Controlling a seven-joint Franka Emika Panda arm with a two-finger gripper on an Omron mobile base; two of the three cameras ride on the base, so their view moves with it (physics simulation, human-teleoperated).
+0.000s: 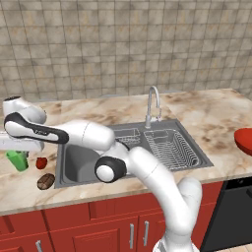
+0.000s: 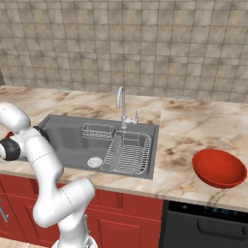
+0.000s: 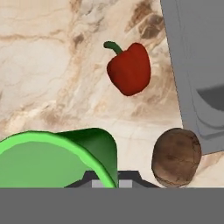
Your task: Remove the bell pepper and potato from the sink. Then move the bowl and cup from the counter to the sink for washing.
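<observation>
Two vegetables, bell pepper [image 3: 129, 68] and potato [image 3: 176, 156], lie on the counter [image 1: 206, 115] left of the sink [image 1: 74, 162]. We pinch the green cup [image 3: 57, 159] by its rim in our gripper [image 3: 109, 181]; such a thin hold could let it tip or slip during the carry to the basin.

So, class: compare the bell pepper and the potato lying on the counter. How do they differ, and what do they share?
Colour: the bell pepper is glossy red with a green stem; the potato is dull mottled brown with no stem.
Shape: the pepper narrows toward one end; the potato is a rounded oval.
Position: the potato lies right by the sink edge; the pepper lies a little farther off.
Shared: both rest on the marble counter, outside the sink.
</observation>
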